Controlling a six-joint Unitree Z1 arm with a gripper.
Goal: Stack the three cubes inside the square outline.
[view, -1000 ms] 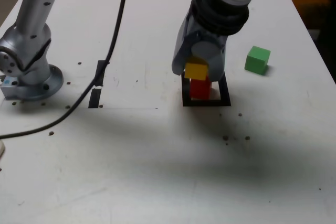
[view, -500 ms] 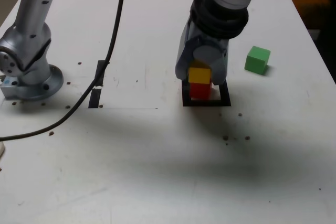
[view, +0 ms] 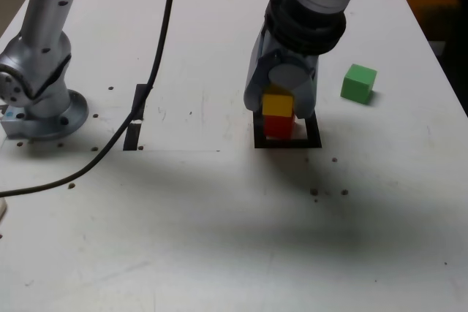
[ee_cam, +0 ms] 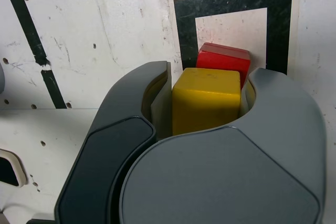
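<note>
We saw the gripper [view: 280,104] clamped on the yellow cube [view: 277,104], jaws on both its sides. It sat on the red cube [view: 278,126], slightly offset in the wrist view, inside the square outline [view: 312,140]. Green cube [view: 358,82] lay on the table [view: 219,217], well apart toward the exterior view's right.

The white counter [view: 219,202] looks matt, scuffed and speckled with dark marks. The grey plastic hand [ee_cam: 207,106] has a smooth satin shell. The yellow cube [ee_cam: 206,99] and red cube [ee_cam: 223,58] are smooth, dull plastic. The black square outline [ee_cam: 231,3] looks scratched, like worn tape.
</note>
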